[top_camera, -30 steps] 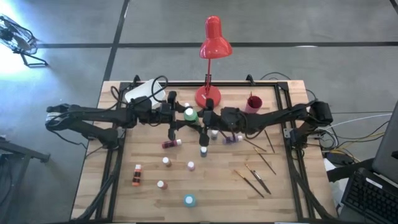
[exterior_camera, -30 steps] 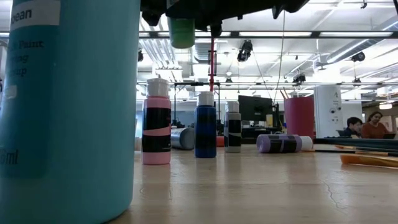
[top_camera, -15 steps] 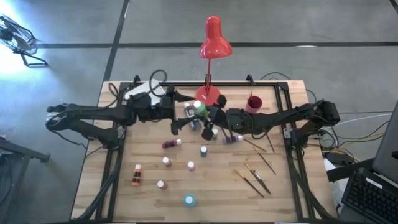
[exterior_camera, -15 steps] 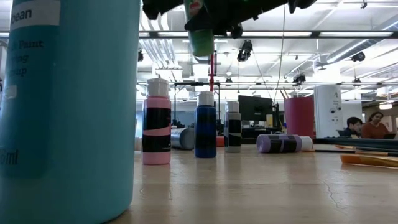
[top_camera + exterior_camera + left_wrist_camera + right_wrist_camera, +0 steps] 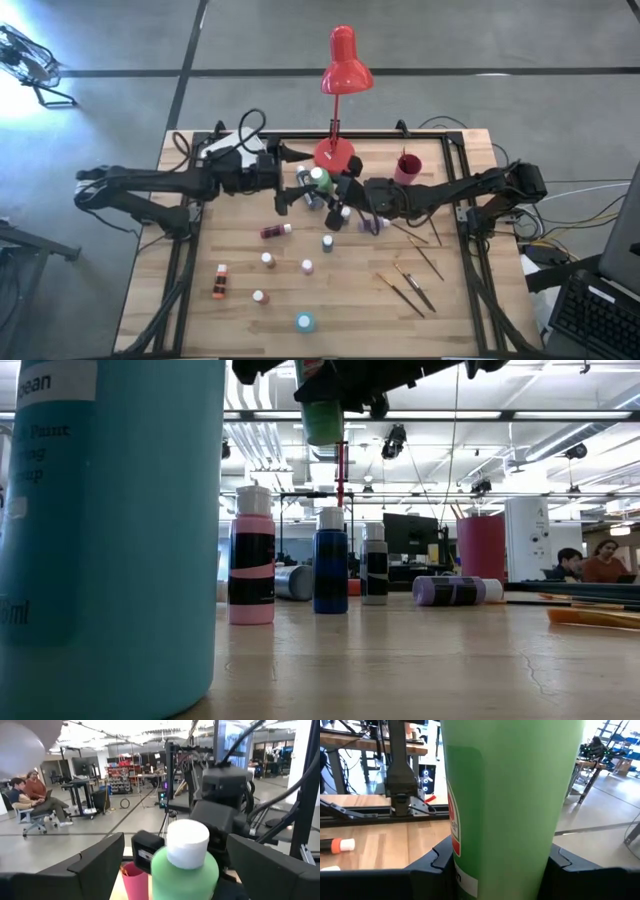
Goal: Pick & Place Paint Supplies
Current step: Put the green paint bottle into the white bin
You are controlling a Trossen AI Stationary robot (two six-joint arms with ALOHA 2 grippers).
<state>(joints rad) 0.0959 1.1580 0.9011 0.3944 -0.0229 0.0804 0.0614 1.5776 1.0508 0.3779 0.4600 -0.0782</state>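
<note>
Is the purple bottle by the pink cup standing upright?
No, in the low view the purple bottle lies on its side on the table, left of the pink cup.

We see a wooden table [image 5: 340, 300] on a grey concrete floor [image 5: 480, 40], a red desk lamp [image 5: 343, 60] at its far edge, bright ceiling lights [image 5: 560, 480] overhead, and two seated people [image 5: 32, 795] among workbenches beyond
</note>
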